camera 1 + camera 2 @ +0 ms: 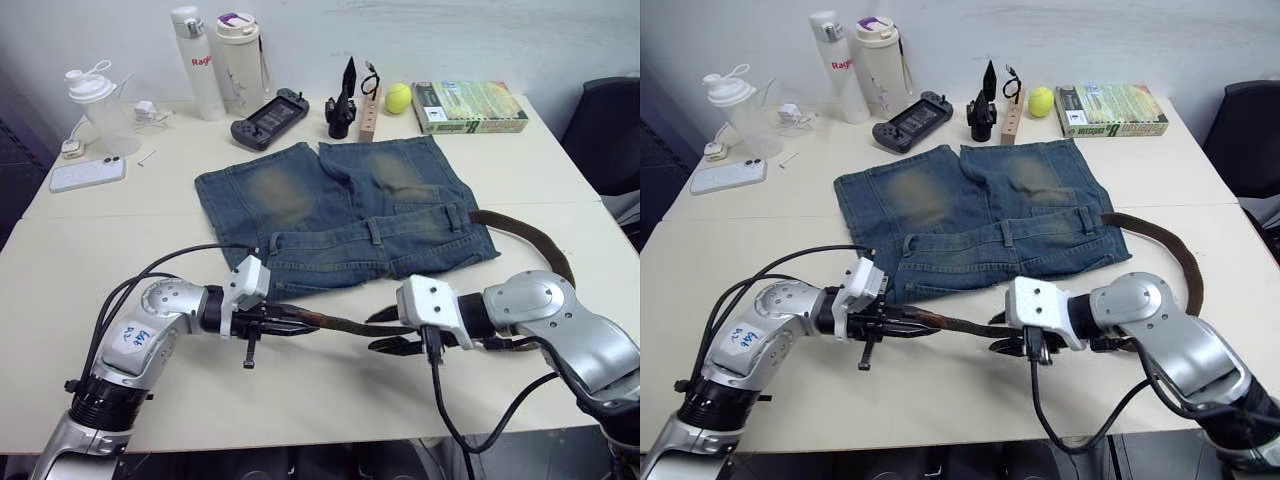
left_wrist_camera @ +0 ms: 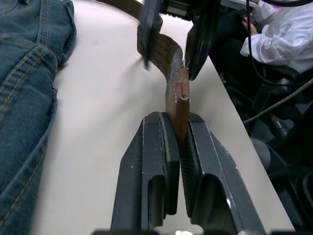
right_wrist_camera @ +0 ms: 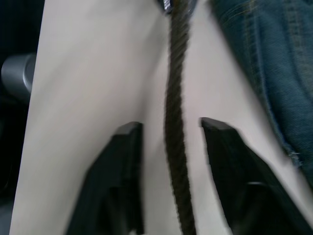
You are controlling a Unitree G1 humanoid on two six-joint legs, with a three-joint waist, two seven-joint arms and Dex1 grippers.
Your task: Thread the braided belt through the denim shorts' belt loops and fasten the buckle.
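Left gripper [image 2: 177,147] pinches braided belt [image 2: 168,54] — table edge near.

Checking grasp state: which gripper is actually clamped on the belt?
The left gripper: its fingers pinch the tan leather tip of the braided belt. The right gripper is open, fingers either side of the strap without touching.

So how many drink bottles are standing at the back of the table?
3, all at the far left: a clear shaker bottle nearest the left edge, a tall white bottle, and beside it a white tumbler with a purple lid.
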